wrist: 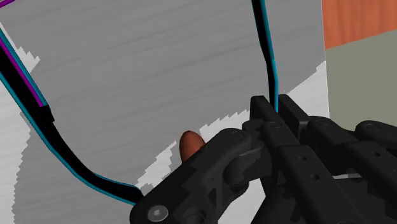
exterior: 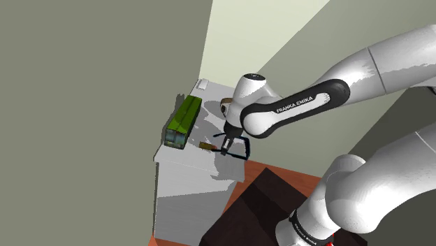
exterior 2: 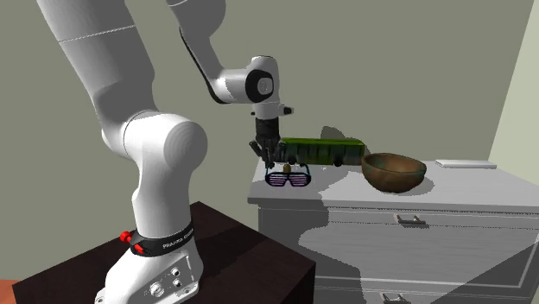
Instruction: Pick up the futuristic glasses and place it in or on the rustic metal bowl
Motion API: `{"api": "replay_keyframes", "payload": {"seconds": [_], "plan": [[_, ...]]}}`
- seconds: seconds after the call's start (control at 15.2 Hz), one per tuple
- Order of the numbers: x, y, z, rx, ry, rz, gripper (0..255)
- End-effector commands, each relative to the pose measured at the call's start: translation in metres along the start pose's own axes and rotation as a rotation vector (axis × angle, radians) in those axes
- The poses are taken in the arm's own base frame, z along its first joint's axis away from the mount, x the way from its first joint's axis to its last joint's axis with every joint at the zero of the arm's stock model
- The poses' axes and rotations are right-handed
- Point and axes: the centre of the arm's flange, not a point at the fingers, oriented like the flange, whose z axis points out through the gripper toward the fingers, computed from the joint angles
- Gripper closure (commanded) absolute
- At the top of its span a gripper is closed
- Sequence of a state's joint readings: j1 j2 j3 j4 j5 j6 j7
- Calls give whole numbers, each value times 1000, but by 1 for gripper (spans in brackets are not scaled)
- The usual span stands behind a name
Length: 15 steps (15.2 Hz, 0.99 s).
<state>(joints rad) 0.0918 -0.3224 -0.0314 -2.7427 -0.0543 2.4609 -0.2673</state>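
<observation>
Along the dresser (exterior 2: 449, 186) edge, glasses (exterior 2: 287, 179) lie, lenses seemingly outward.

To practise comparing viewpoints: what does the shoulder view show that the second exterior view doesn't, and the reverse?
Shoulder view adds the FRANKA EMIKA lettering on the arm. Second exterior view adds the drawer handle and the purple slats of the glasses. Both share the gripper, glasses, green bus and bowl.

White arm (exterior: 391, 63), dark joints (exterior: 334, 91), white "FRANKA EMIKA" lettering (exterior: 297, 106), all-black tool (exterior 2: 271, 157).
</observation>
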Motion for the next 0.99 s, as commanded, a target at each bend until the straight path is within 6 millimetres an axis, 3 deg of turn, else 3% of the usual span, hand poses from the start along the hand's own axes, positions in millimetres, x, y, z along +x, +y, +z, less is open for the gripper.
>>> {"api": "replay_keyframes", "payload": {"seconds": [0.0,0.92], "plan": [[0,1,-10,0,-1,0,255],[3,3,-84,0,-1,0,255]]}}
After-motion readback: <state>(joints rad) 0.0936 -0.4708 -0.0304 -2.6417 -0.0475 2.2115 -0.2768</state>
